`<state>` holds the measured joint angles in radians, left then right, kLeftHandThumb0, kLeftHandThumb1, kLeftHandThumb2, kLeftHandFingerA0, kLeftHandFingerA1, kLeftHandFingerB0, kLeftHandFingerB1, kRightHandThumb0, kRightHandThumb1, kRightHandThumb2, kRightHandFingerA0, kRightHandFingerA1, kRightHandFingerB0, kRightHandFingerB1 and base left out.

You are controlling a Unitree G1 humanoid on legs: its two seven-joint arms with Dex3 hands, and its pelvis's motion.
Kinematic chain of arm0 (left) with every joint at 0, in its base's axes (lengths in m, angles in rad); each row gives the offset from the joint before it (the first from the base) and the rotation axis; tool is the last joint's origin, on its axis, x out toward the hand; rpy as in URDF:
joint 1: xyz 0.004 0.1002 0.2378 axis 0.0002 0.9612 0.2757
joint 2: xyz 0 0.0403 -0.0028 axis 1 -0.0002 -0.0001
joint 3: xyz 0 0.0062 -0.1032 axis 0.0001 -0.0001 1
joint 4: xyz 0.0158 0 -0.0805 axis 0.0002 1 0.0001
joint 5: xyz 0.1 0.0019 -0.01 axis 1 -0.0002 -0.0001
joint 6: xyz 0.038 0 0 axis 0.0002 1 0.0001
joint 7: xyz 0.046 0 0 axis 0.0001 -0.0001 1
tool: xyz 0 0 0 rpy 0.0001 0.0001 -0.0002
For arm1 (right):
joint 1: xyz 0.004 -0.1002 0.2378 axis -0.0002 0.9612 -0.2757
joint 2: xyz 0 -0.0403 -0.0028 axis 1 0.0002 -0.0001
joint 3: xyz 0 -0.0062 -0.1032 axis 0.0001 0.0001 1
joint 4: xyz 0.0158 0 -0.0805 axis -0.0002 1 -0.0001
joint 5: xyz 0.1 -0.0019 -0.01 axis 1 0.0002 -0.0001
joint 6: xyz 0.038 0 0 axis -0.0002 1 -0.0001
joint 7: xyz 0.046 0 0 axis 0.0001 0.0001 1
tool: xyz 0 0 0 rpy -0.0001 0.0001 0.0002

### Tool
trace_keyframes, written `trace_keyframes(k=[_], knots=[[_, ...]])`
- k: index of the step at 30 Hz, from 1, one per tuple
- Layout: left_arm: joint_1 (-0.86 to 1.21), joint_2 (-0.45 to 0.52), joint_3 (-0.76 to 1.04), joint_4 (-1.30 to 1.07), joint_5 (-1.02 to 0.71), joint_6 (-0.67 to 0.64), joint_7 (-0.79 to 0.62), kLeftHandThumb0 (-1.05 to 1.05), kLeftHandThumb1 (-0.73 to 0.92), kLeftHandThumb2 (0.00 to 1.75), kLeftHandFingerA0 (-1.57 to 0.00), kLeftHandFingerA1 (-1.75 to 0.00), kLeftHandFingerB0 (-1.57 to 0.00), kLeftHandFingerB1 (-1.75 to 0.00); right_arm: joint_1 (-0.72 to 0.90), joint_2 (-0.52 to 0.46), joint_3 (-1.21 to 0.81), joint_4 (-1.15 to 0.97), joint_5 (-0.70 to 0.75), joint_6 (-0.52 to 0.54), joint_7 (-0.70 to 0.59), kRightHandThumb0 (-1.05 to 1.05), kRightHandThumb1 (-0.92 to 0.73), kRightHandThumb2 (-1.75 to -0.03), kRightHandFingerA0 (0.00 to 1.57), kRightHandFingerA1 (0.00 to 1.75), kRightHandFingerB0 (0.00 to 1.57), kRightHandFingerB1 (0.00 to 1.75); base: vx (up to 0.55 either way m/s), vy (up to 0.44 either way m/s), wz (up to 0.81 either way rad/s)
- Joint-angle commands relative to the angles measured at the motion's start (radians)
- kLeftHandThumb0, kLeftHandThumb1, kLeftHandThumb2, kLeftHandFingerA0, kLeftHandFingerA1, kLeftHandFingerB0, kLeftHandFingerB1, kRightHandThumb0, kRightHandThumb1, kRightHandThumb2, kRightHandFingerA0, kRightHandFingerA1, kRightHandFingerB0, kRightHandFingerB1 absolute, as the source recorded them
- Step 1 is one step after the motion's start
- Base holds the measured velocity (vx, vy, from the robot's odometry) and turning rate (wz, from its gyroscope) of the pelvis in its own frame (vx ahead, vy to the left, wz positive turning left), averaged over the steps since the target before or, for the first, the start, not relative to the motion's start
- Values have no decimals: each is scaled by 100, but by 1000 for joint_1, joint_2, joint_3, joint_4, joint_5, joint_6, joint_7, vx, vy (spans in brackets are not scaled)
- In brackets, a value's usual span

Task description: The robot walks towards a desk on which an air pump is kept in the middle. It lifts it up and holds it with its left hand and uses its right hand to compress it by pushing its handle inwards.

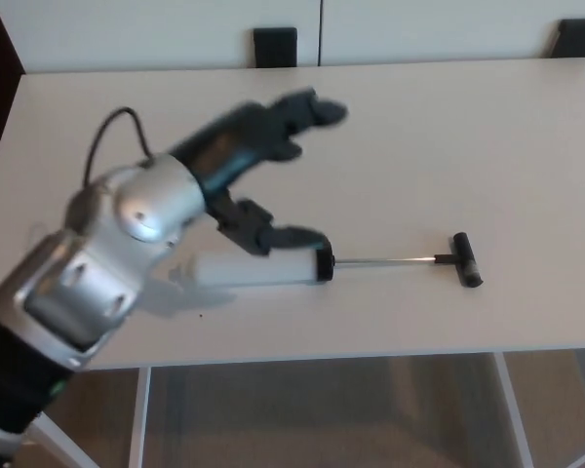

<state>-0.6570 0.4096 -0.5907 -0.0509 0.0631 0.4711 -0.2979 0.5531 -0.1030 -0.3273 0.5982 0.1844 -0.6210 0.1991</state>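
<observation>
Reach step: left robot hand [258, 166], fingers spread, empty, above air pump [263, 266] on surface [419, 146]; next, lower & close on barrel.

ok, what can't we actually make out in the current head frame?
- Left hand: motion-blurred, fingers apart; whether the lower finger touches the air pump is unclear.
- Pump's nozzle end: faint, just right of the silver left forearm.
- Handle: small, no detail readable.
- Right hand: not in view.
- Desk: left side covered by the arm, right edge cut by the frame.
</observation>
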Motion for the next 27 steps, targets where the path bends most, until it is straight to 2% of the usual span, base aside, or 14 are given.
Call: trace_keyframes(k=[1,11,18,19,27], knots=[[-115,-19,-316,157,331,121,-130,-53,39,65,-21,-42,-8,-33,5,-13,8,9,13,4,41,-28,-63,-59,91,52,58,42,0,0,0],[-123,-14,-363,187,338,111,-133,-54,40,66,-21,-42,-8,-33,12,-14,21,-7,-4,-1,36,-27,-62,-59,94,52,59,42,0,0,0],[-133,-9,-357,184,354,115,-147,-56,40,67,-21,-42,-9,-34,4,-18,33,14,-24,-15,29,-29,-63,-58,94,54,58,43,0,0,0],[-134,-8,-353,187,359,110,-154,-56,40,68,-27,-44,-10,-35,8,-19,36,11,-26,-15,30,-30,-62,-59,95,55,59,43,0,0,0],[-122,-12,-320,184,394,95,-193,-56,40,68,-25,-43,-10,-35,15,-24,47,13,-35,-14,31,-30,-64,-59,92,55,58,42,0,0,0]])
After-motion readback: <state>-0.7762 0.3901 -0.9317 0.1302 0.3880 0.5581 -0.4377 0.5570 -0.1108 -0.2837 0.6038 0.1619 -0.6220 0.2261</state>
